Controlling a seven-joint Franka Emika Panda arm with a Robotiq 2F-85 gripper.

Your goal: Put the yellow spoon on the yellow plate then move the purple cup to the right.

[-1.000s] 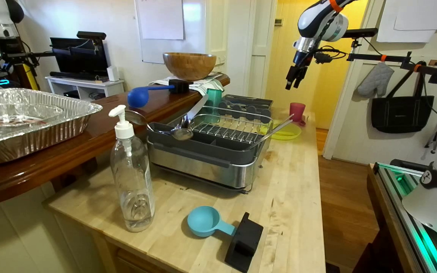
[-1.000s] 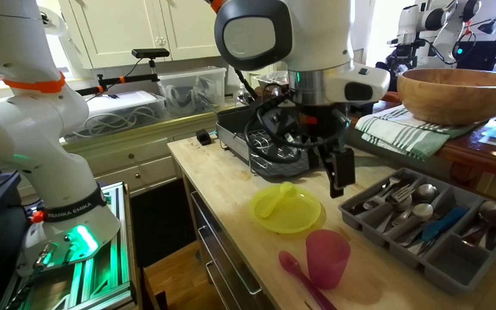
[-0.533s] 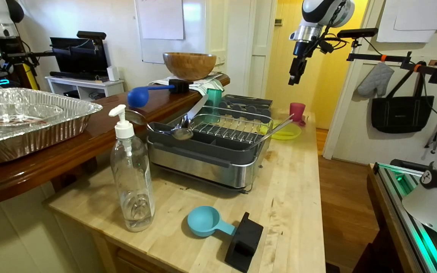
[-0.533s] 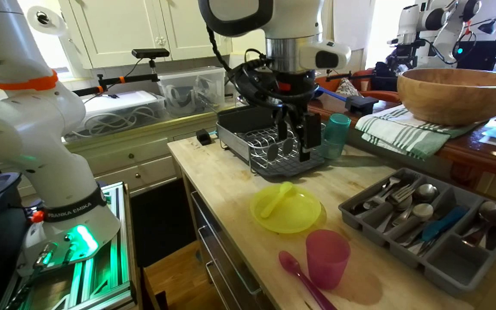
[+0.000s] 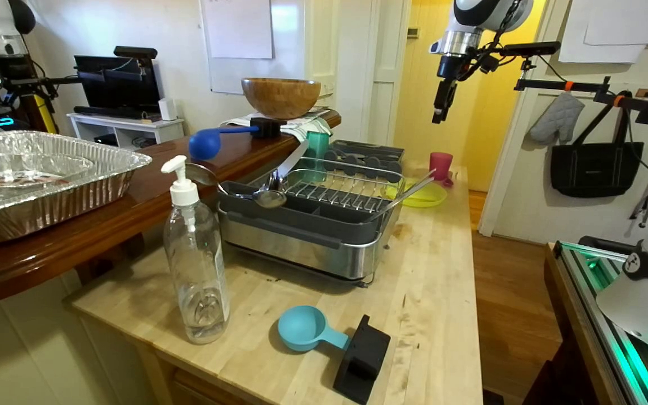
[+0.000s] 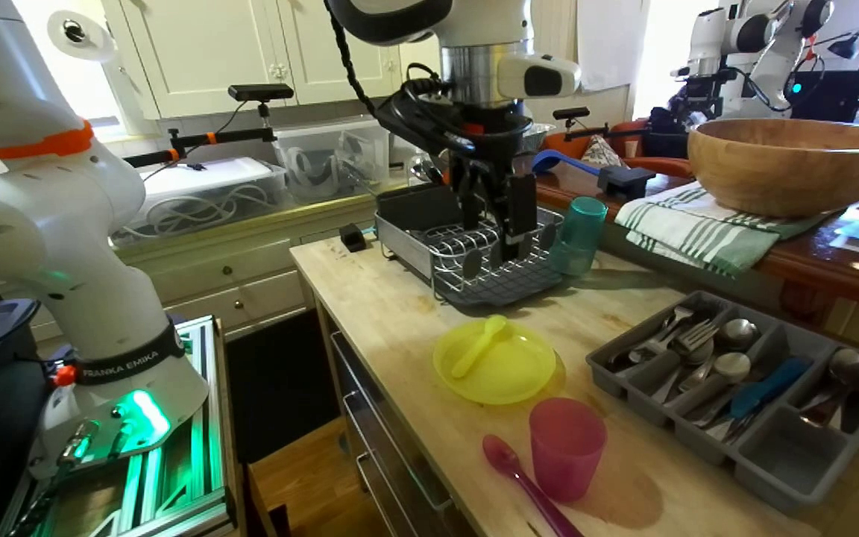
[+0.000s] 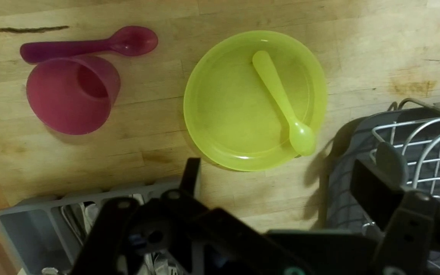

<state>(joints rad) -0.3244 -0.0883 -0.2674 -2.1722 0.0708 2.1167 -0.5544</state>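
My tool: wide, empty. Cup, probably next: from it, toward the end edge of the bench opposite rack.

Dish rack, cutlery tray, perhaps television.

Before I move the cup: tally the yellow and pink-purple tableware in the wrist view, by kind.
Plates: 1 (yellow plate)
Cups: 1 (purple cup)
Spoons: 2 (yellow spoon on the plate, pink-purple spoon beside the cup)
Total: 4
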